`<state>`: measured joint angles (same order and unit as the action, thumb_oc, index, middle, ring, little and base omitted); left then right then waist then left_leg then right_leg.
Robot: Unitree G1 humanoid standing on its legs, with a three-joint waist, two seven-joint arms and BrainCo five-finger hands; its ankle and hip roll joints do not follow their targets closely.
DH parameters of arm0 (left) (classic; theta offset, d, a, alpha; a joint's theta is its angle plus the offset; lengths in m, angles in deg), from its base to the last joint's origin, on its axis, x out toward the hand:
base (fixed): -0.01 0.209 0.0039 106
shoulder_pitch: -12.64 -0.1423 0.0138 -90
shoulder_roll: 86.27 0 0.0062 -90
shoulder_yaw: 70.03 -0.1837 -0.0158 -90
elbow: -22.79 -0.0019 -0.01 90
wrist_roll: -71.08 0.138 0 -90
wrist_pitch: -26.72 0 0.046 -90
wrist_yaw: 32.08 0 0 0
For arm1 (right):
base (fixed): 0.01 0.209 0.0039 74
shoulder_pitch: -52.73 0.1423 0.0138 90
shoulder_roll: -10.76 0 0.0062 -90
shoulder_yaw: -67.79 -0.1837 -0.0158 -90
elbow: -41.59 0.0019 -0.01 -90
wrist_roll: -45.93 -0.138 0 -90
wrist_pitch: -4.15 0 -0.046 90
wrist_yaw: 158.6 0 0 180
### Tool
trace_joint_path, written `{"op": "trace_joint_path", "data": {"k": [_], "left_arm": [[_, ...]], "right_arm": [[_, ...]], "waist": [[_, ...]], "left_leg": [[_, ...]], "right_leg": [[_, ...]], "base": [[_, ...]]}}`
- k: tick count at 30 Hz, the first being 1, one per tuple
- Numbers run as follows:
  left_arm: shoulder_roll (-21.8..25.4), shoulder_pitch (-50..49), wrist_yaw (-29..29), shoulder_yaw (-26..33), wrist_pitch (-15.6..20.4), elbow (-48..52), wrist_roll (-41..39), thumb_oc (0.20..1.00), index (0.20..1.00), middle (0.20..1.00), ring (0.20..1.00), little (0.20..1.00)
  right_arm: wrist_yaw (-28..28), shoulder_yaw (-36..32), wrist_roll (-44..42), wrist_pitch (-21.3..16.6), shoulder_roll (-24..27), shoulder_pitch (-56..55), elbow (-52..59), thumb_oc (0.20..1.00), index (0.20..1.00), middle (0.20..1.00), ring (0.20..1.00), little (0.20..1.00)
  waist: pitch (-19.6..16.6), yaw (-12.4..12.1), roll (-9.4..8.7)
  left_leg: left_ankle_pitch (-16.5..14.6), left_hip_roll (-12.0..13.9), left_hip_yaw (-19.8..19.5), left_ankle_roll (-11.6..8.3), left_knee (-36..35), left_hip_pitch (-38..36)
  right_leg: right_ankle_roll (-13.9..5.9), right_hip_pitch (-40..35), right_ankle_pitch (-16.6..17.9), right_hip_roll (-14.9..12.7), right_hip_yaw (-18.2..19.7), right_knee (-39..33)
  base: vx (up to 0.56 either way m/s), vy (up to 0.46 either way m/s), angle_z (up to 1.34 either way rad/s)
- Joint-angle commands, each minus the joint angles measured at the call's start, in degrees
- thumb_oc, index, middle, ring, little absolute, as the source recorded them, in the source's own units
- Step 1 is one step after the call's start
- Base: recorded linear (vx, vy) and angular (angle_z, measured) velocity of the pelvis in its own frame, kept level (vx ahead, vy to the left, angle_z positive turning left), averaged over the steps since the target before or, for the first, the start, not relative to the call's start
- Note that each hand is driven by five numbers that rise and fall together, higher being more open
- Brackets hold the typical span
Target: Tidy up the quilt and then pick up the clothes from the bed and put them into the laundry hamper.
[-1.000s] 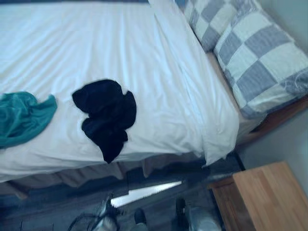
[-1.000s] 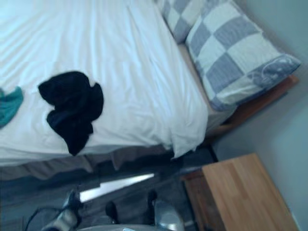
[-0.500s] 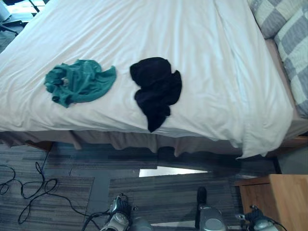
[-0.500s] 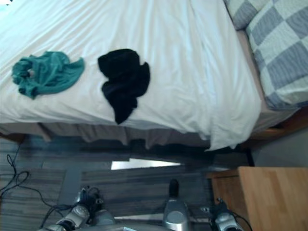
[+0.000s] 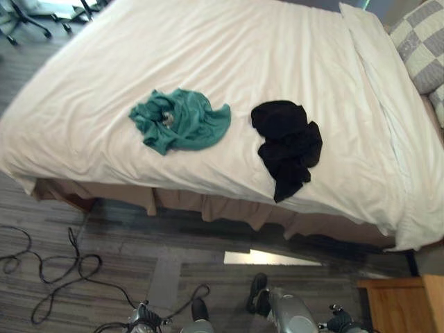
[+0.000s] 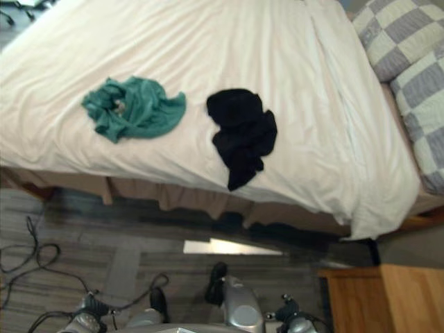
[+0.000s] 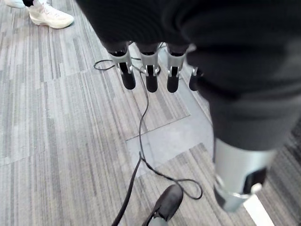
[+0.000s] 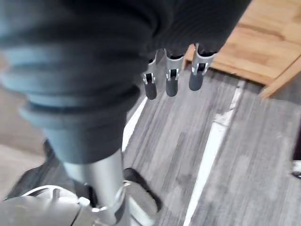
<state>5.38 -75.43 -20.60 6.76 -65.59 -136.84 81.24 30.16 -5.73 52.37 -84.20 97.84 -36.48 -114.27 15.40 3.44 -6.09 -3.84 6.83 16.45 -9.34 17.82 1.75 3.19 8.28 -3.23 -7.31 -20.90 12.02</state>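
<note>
White and wrinkled, the quilt [image 5: 229, 83] covers the big bed [image 6: 180, 191] almost all the way, and it hangs a little over the near edge. Two pieces of clothes lie on top of it, close to that near edge. One is a green shirt [image 5: 182, 126], all bunched up. The other is a black piece of clothing [image 5: 286, 146], also in a heap, and one corner of it points toward the side of the bed. The green one is on the left and the black one is on the right, near each other but not touching. At the head of the bed, on the far right, lie pillows with grey and white squares [image 6: 409, 76]. The quilt's folded edge runs beside them. A brown wooden table [image 6: 378, 298] stands on the floor by the right corner of the bed. The floor [image 5: 104, 229] is grey with stripes, and a bright strip of light [image 6: 232, 247] lies on it near the bed. The left hand [image 7: 148, 70] hangs down over the floor, its fingers loose and straight, with nothing in them. A person's white shoe [image 7: 49, 16] shows on the floor far behind it. The right hand [image 8: 171, 75] hangs low near the wooden table, fingers loose too, and it holds nothing.
</note>
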Motion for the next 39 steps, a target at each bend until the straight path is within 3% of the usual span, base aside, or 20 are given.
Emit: {"op": "trace_joint_path", "data": {"k": [1, 2, 3, 4, 5, 7, 8, 10, 12, 13, 14, 15, 16, 17, 18, 20, 21, 25, 33, 39], "left_arm": [[0.3, 5.9, 2.1, -1.1, 1.7, 4.3, -1.6, 1.0, 1.0, 1.0, 1.0, 1.0], [0.2, 6.9, 2.6, -1.4, 2.1, 4.7, -2.3, 1.0, 1.0, 1.0, 1.0, 1.0], [-0.4, 7.6, 2.3, -1.8, 2.1, 4.7, -2.8, 1.0, 1.0, 1.0, 1.0, 1.0], [-0.5, 7.5, 2.3, -1.9, 2.1, 4.6, -2.8, 1.0, 1.0, 1.0, 1.0, 1.0], [-0.6, 7.6, 2.3, -2.0, 2.6, 4.6, -2.8, 1.0, 1.0, 1.0, 1.0, 1.0], [-1.0, 7.5, 2.6, -2.7, 2.9, 5.1, -2.4, 1.0, 1.0, 1.0, 1.0, 1.0], [-1.2, 7.1, 2.7, -2.7, 3.0, 4.9, -2.3, 1.0, 1.0, 1.0, 1.0, 1.0], [-1.6, 7.3, 2.4, -3.4, 2.9, 4.1, -1.4, 1.0, 1.0, 1.0, 1.0, 1.0], [-1.4, 7.6, 1.7, -4.1, 2.6, 4.2, -0.2, 1.0, 1.0, 1.0, 1.0, 1.0], [-0.6, 8.5, 1.6, -4.3, 2.3, 4.0, 1.1, 1.0, 1.0, 1.0, 1.0, 1.0], [-0.2, 8.6, 1.5, -4.2, 2.2, 4.4, 1.2, 1.0, 1.0, 1.0, 1.0, 1.0], [-0.1, 8.7, 1.5, -4.2, 2.2, 4.5, 1.2, 1.0, 1.0, 1.0, 1.0, 1.0], [0.5, 8.8, 1.2, -4.5, 2.3, 5.5, 1.6, 1.0, 1.0, 1.0, 1.0, 1.0], [0.5, 8.8, 1.2, -4.5, 2.2, 5.5, 1.6, 1.0, 1.0, 1.0, 1.0, 1.0], [0.7, 8.7, 1.1, -4.9, 2.1, 5.7, 1.8, 1.0, 1.0, 1.0, 1.0, 1.0], [0.8, 8.9, 0.8, -5.6, 1.9, 6.0, 2.6, 1.0, 1.0, 1.0, 1.0, 1.0], [0.6, 9.6, 0.2, -5.6, 1.4, 3.8, 3.4, 1.0, 1.0, 1.0, 1.0, 1.0], [0.5, 8.0, 0.9, -3.1, 0.9, -0.2, 3.9, 1.0, 1.0, 1.0, 1.0, 1.0], [1.0, 1.1, 2.4, 5.1, -0.4, -5.9, -0.4, 1.0, 1.0, 1.0, 1.0, 1.0], [7.5, -3.7, 5.8, 16.9, -0.2, -7.6, -7.8, 1.0, 1.0, 1.0, 1.0, 1.0]], "right_arm": [[2.0, 0.7, 0.8, -0.2, 4.5, 4.9, 2.7, 1.0, 1.0, 1.0, 1.0, 1.0], [2.6, 0.6, 0.9, -0.2, 4.9, 5.9, 2.4, 1.0, 1.0, 1.0, 1.0, 1.0], [2.6, 0.6, 0.9, 0.3, 5.0, 7.0, 2.2, 1.0, 1.0, 1.0, 1.0, 1.0], [2.6, 0.7, 0.9, 0.3, 5.0, 6.9, 2.2, 1.0, 1.0, 1.0, 1.0, 1.0], [2.4, 0.4, 1.0, 0.1, 5.3, 6.9, 2.5, 1.0, 1.0, 1.0, 1.0, 1.0], [2.3, -0.3, 1.2, -0.1, 5.8, 6.7, 2.7, 1.0, 1.0, 1.0, 1.0, 1.0], [2.3, -0.5, 2.5, -0.1, 6.0, 6.9, 2.7, 1.0, 1.0, 1.0, 1.0, 1.0], [2.1, -0.9, 3.5, 0.1, 5.7, 6.6, 2.6, 1.0, 1.0, 1.0, 1.0, 1.0], [1.8, -1.2, 5.2, 0.1, 5.1, 5.8, 4.3, 1.0, 1.0, 1.0, 1.0, 1.0], [1.5, 0.0, 6.3, 0.3, 3.8, 6.1, 5.5, 1.0, 1.0, 1.0, 1.0, 1.0], [1.1, 0.9, 6.6, 0.3, 3.2, 6.3, 6.8, 1.0, 1.0, 1.0, 1.0, 1.0], [1.1, 0.9, 6.6, 0.4, 3.2, 6.3, 6.9, 1.0, 1.0, 1.0, 1.0, 1.0], [0.4, 2.8, 7.0, -0.7, 2.6, 6.0, 9.7, 1.0, 1.0, 1.0, 1.0, 1.0], [0.4, 2.9, 7.0, -0.7, 2.6, 6.0, 9.7, 1.0, 1.0, 1.0, 1.0, 1.0], [0.2, 3.6, 7.0, -1.2, 2.6, 5.9, 11.4, 1.0, 1.0, 1.0, 1.0, 1.0], [0.1, 4.4, 6.0, -1.7, 3.1, 5.1, 13.5, 1.0, 1.0, 1.0, 1.0, 1.0], [0.2, 4.4, 5.5, -1.1, 3.8, 4.9, 12.2, 1.0, 1.0, 1.0, 1.0, 1.0], [0.7, 2.3, 3.6, -0.6, 3.1, 5.2, 6.1, 1.0, 1.0, 1.0, 1.0, 1.0], [3.1, -7.6, -2.5, 1.2, 4.3, 2.7, -3.8, 1.0, 1.0, 1.0, 1.0, 1.0], [6.8, -17.8, -10.3, 0.1, 9.3, -0.1, -0.3, 1.0, 1.0, 1.0, 1.0, 1.0]], "waist": [[6.1, -0.9, 1.2], [6.3, -0.9, 1.42], [5.2, -0.4, 2.63], [5.2, -0.6, 2.79], [4.5, -0.3, 3.11], [3.1, 0.1, 4.27], [2.4, -0.5, 4.64], [1.2, 0.1, 4.77], [0.2, 0.4, 3.74], [-0.1, 0.3, 2.41], [0.1, -0.2, 2.31], [0.0, -0.1, 2.23], [-0.1, 0.0, 2.94], [-0.1, 0.0, 2.94], [-0.3, 0.5, 3.11], [-0.4, 2.1, 2.95], [0.1, 2.5, 2.8], [-1.6, 2.1, 2.91], [-4.2, 1.8, 3.53], [-4.5, 1.9, 4.01]], "left_leg": [[2.9, -0.3, -3.4, -1.66, 17.5, 10.8], [1.8, 1.3, -3.3, -0.85, 16.1, 12.5], [0.0, 4.7, -2.6, 1.29, 6.2, 10.4], [-1.2, 5.0, -2.8, 0.68, 6.3, 9.6], [1.8, 6.2, -2.5, 1.36, -2.0, 8.2], [7.3, 11.0, -5.1, 0.05, -13.4, 6.1], [6.1, 11.1, -10.1, -0.24, -13.1, 5.1], [4.9, 10.8, -10.2, -0.69, -13.1, 4.5], [3.0, 8.1, -7.7, 0.03, -12.7, 2.6], [1.8, 5.8, -5.2, 1.45, -13.7, 0.9], [1.5, 5.1, -3.3, 2.27, -14.7, -0.7], [1.7, 5.0, -3.3, 2.34, -14.8, -0.6], [1.9, 4.6, -1.5, 3.05, -16.9, -2.2], [2.0, 4.6, -1.6, 3.04, -17.0, -2.2], [2.3, 4.1, -2.0, 3.24, -17.8, -2.5], [3.0, 2.2, -4.3, 3.94, -18.1, -2.0], [2.7, -0.6, -6.1, 4.68, -18.0, -2.1], [3.3, -2.0, -6.5, 4.99, -19.6, -1.7], [4.2, -1.6, -6.0, 4.39, -22.0, -3.7], [4.4, -1.3, -5.8, 4.0, -22.7, -4.8]], "right_leg": [[-3.72, -3.1, -4.0, -0.1, 0.8, -3.1], [-4.95, -3.2, -4.1, -0.6, 1.0, -3.5], [-7.04, -2.9, -3.7, -1.7, 3.0, -3.1], [-7.42, -3.4, -4.7, -1.4, 3.6, -2.7], [-8.43, -3.3, -3.4, -2.3, 4.6, -3.7], [-10.63, -4.6, -3.0, -4.6, 7.6, -4.7], [-11.98, -4.0, -2.3, -6.4, 10.3, -3.2], [-12.95, -4.4, -1.3, -7.9, 9.9, -3.3], [-14.51, -5.0, 2.3, -10.6, 10.3, -3.3], [-15.38, -4.2, 8.3, -13.9, 8.1, -2.3], [-15.05, -3.6, 11.1, -16.1, 4.9, -1.0], [-15.07, -3.6, 11.3, -16.2, 4.9, -1.1], [-14.2, -3.0, 10.0, -16.2, 0.6, 1.8], [-14.2, -2.9, 10.0, -16.2, 0.6, 1.8], [-13.77, -2.1, 7.9, -13.1, 2.9, 2.7], [-13.12, -0.6, 2.6, -2.9, 12.3, 1.7], [-11.55, -1.7, 0.8, 1.0, 17.0, -0.9], [-11.06, -4.8, 1.5, 0.7, 18.0, -8.6], [-11.77, -8.2, 3.7, -0.5, 17.0, -14.3], [-12.35, -9.1, 4.3, -0.6, 17.0, -15.7]], "base": [[-0.05, 0.151, -0.97], [0.19, 0.414, -0.78], [0.25, 0.409, -0.57], [0.26, 0.536, -0.38], [0.22, 0.517, -0.53], [0.26, 0.801, -0.72], [0.23, 0.76, -0.8], [0.16, 0.451, -0.89], [0.16, 0.482, -0.68], [0.12, 0.568, -0.41], [0.06, 0.38, -0.38], [0.05, 0.36, -0.57], [0.04, 0.242, -0.42], [0.07, 0.329, -0.32], [0.07, 0.172, -0.15], [0.09, 0.257, 0.04], [0.04, 0.211, 0.47], [0.0, 0.028, 0.87], [0.05, -0.043, 0.03], [0.01, -0.018, -0.01]]}}
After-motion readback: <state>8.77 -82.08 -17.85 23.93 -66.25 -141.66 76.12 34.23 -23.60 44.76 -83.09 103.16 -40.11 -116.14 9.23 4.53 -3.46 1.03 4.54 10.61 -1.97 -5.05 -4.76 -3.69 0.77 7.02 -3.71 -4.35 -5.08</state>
